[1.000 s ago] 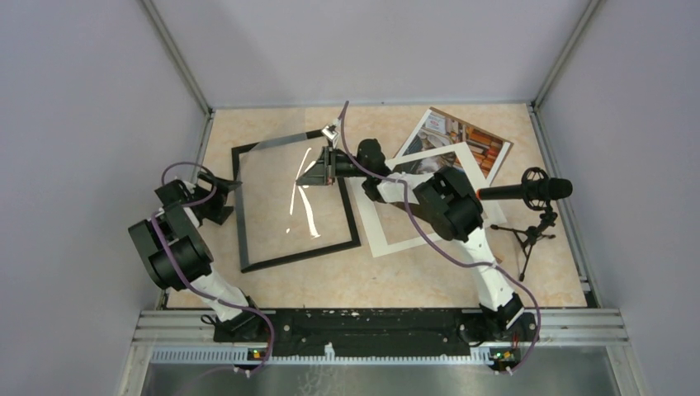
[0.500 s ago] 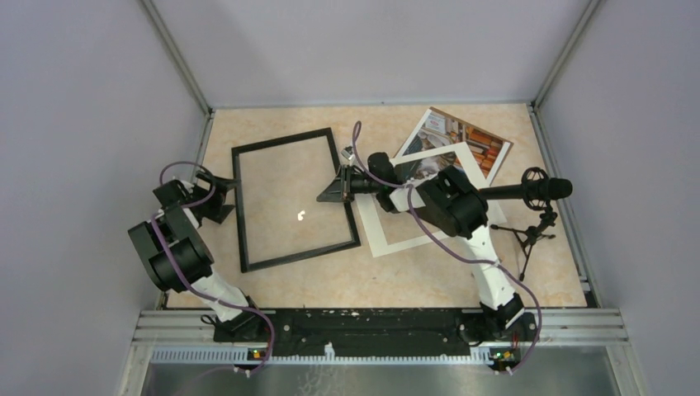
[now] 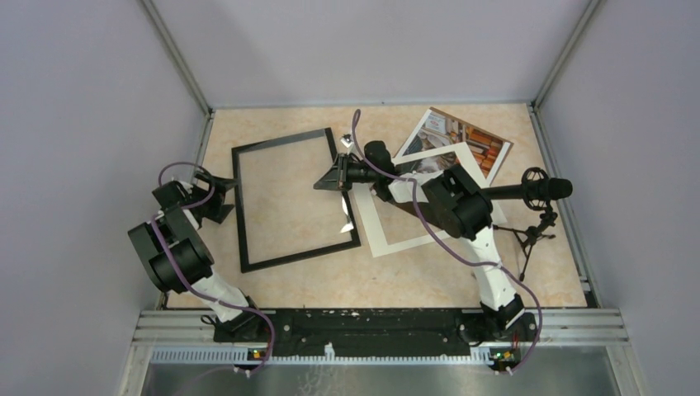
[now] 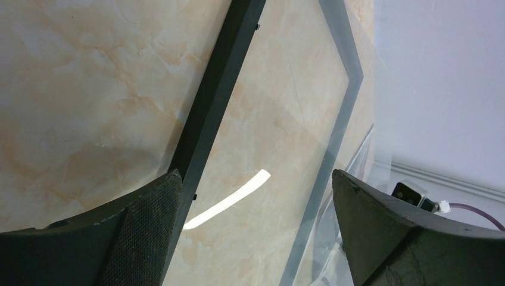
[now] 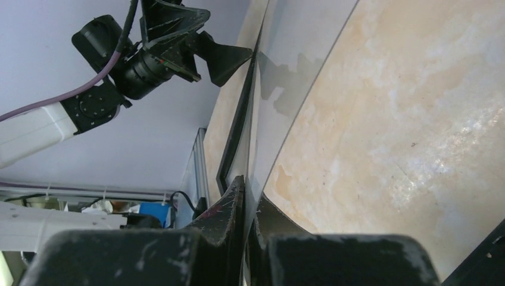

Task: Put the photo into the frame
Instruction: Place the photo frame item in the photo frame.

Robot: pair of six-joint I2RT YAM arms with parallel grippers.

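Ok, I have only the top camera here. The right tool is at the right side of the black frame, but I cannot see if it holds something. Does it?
Observer: Yes. In the right wrist view the right tool is shut on the edge of a thin clear sheet.
Operator: Does this sheet lie flat?
Observer: It seems not. In the left wrist view its far edge looks lifted a little above the frame.
Operator: And the left tool, what does it do?
Observer: The left tool is open. The frame's near black border runs between its fingers. I cannot tell whether they touch it.
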